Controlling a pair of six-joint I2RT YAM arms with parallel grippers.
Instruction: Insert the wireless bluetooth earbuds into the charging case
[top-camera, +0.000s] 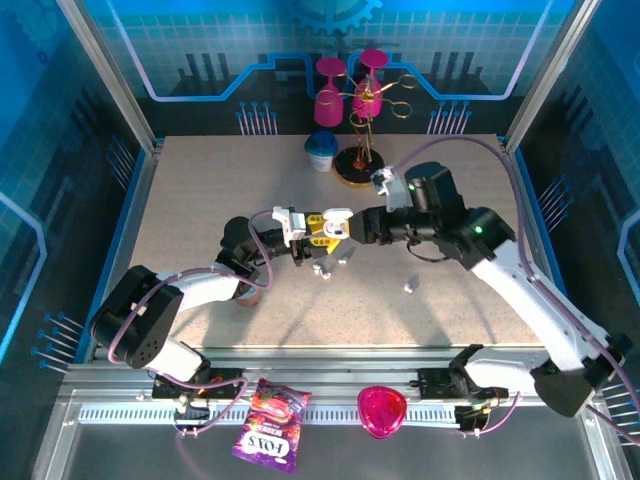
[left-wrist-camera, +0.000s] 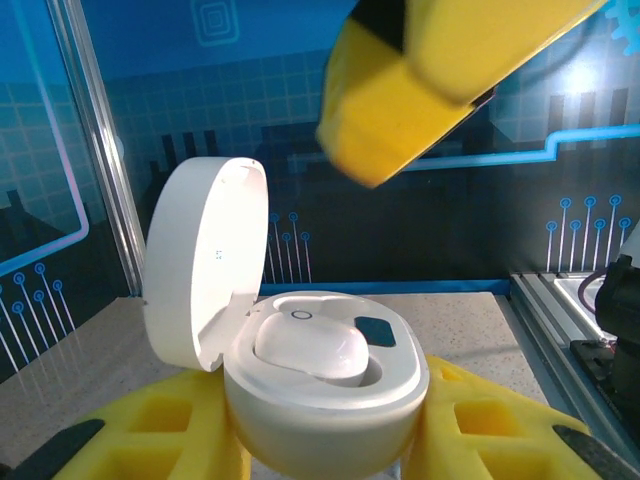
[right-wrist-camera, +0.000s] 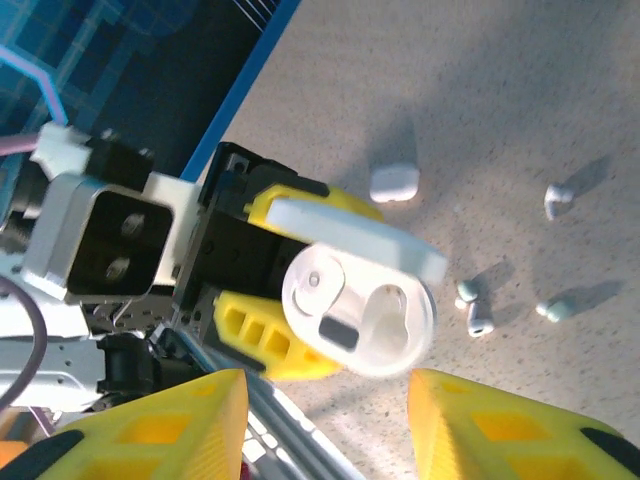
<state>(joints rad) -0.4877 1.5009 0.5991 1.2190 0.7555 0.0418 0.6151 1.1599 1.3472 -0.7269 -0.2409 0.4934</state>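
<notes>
My left gripper (top-camera: 320, 230) is shut on the sides of a small white charging case (left-wrist-camera: 330, 400), held above the table with its lid (left-wrist-camera: 205, 260) flipped open. One white earbud (left-wrist-camera: 310, 348) sits in a socket; the other socket (right-wrist-camera: 392, 318) is bare. My right gripper (right-wrist-camera: 325, 425) hovers open and holds nothing, just over the case (right-wrist-camera: 360, 315), and one of its yellow fingers (left-wrist-camera: 430, 70) looms above. Several loose earbuds lie on the table, among them an earbud (right-wrist-camera: 556, 200), a close pair of earbuds (right-wrist-camera: 473, 306) and another earbud (top-camera: 408, 288).
A small white rounded case (right-wrist-camera: 393, 182) lies shut on the table beyond the held one. At the back stand a gold rack with pink glasses (top-camera: 360, 100) and a white-and-blue cup (top-camera: 321, 150). A purple snack bag (top-camera: 270, 425) and a pink object (top-camera: 382, 410) rest on the front rail.
</notes>
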